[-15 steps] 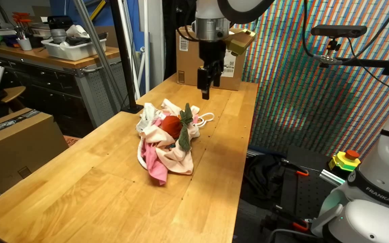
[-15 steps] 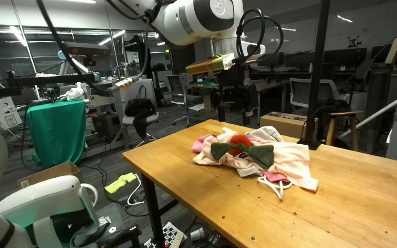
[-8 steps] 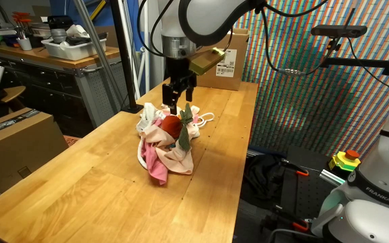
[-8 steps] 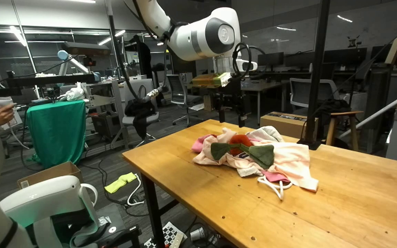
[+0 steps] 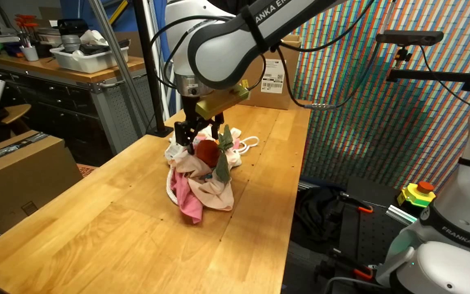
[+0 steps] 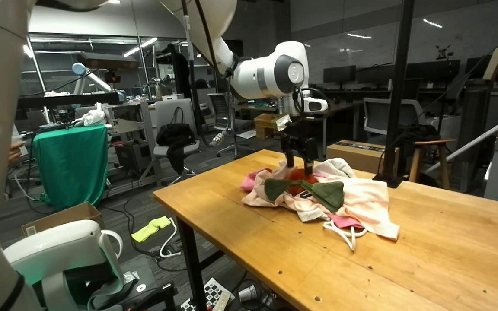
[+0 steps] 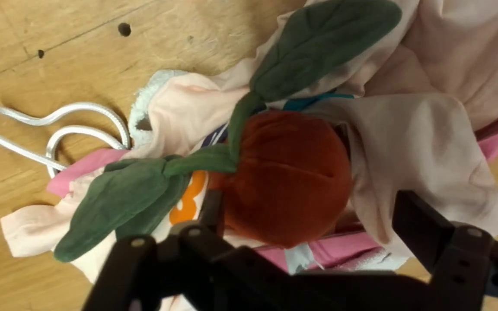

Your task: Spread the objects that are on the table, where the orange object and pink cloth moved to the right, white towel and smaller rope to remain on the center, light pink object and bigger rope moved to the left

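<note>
1. Our jaws stand wide and hold nothing; the gripper (image 7: pixel 311 210) is over the orange ball (image 7: pixel 294 185), which lies on the pale pink cloth (image 7: pixel 404 134) on the table (image 5: pixel 145 245). We take the step in hand to be picking up this ball.
2. In the wrist view, with the ball as the dial, one finger (image 7: pixel 212 212) sits just beside it near 8 o'clock; the opposite finger (image 7: pixel 422 221) stands apart from it, between 3 and 4. Whether the nearer one touches, we cannot tell. We would edge toward 9 o'clock so both meet the ball together.
3. In an exterior view, the fingertips (image 6: pixel 308 167) look about level with the ball's top, so we should go lower before closing, enough to clasp its widest part, yet stop above the cloth or we may pinch a fold too.
4. One green leaf (image 7: pixel 324 49) reaches from the ball to just past 12 o'clock, another between 8 and 9. That second one runs near a fingertip; we must not trap its stem.
5. The ball looks soft, so we expect a gentle squeeze to hold. We would lift straight up, slowly, watching that the pink cloth (image 7: pixel 348 250) near 5 o'clock and the looped white cord (image 7: pixel 87 106) between 9 and 10 stay put.
6. Then we would carry it to the task's right; whose right is meant, we cannot tell.
</note>
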